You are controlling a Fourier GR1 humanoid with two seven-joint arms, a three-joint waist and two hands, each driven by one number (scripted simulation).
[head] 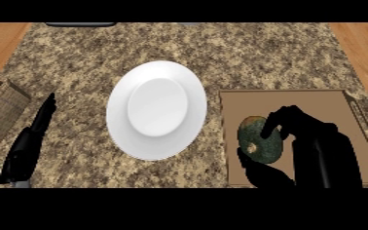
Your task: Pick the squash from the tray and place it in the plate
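Note:
A dark green squash point(257, 140) with a pale patch lies in the brown tray point(287, 100) at the lower right. My right hand point(316, 146) is over the tray, its fingers curled across the squash's right side and its thumb below it. The white plate point(156, 109) stands in the middle of the granite counter, to the left of the tray, with nothing on it. My left hand point(32, 136) rests at the left edge, fingers straight and pointing away from me.
A woven mat or basket point(10, 105) shows at the far left edge. A dark object point(81, 24) lies at the counter's back edge. Wooden floor shows beyond both back corners.

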